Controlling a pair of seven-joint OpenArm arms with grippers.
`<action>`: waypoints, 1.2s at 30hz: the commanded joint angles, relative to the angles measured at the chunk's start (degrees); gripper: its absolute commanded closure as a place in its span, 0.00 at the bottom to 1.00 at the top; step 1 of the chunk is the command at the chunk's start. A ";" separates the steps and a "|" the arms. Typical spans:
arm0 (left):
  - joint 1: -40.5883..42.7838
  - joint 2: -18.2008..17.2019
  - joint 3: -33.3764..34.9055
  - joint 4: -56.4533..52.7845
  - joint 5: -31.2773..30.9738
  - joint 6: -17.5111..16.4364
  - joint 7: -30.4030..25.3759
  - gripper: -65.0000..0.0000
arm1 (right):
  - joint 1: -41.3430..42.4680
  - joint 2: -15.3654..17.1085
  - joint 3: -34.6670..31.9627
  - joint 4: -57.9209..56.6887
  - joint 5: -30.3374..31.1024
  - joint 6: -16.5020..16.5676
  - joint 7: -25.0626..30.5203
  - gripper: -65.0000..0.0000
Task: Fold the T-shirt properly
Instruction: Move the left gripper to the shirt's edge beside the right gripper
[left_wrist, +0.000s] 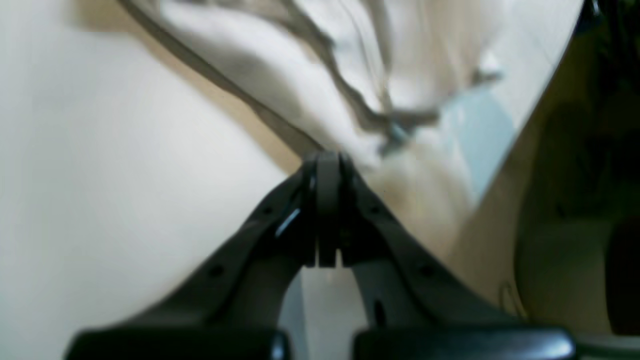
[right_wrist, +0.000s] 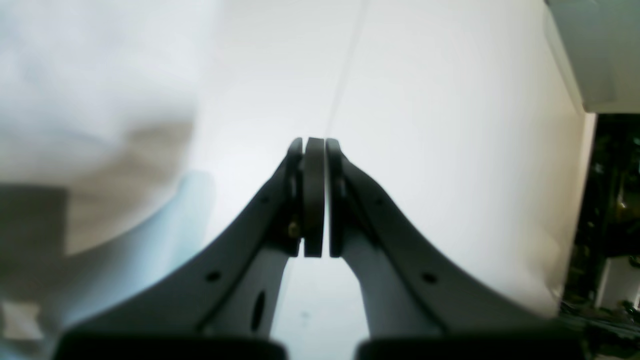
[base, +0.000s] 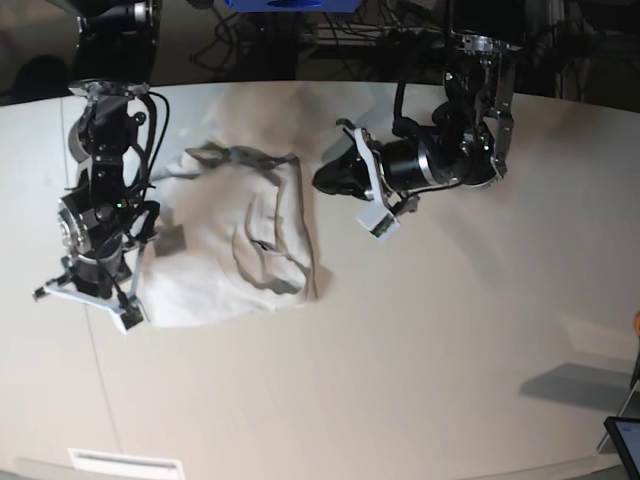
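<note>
The white T-shirt (base: 235, 240) lies crumpled and wrinkled on the off-white tabletop (base: 450, 330), left of centre in the base view. My left gripper (base: 322, 180) points at the shirt's right edge and hangs just short of it. In the left wrist view this gripper (left_wrist: 327, 156) is shut, with the T-shirt (left_wrist: 310, 75) blurred right beyond its tips and nothing showing between the fingers. My right gripper (base: 92, 290) hangs at the shirt's left edge. In the right wrist view it (right_wrist: 314, 141) is shut and empty, the T-shirt (right_wrist: 75, 75) to its left.
The table's curved far edge (base: 300, 84) backs onto dark cables and equipment. A thin seam (right_wrist: 345, 75) runs across the tabletop ahead of the right gripper. A dark screen corner (base: 625, 440) sits at the table's near right, with a grey shadow (base: 585, 385) beside it.
</note>
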 joint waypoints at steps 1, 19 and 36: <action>0.33 -0.20 0.63 1.24 -1.74 -0.19 -1.45 1.00 | -0.56 0.34 0.76 0.83 -0.35 -0.05 0.60 0.98; 6.75 1.11 9.59 9.32 -1.74 -0.19 -1.62 1.00 | -5.83 1.22 9.02 -4.71 0.09 0.04 1.04 0.98; -4.50 1.11 20.76 -5.97 -2.09 -0.45 -1.18 1.00 | -10.67 -0.53 8.76 -4.62 0.18 4.70 3.77 0.98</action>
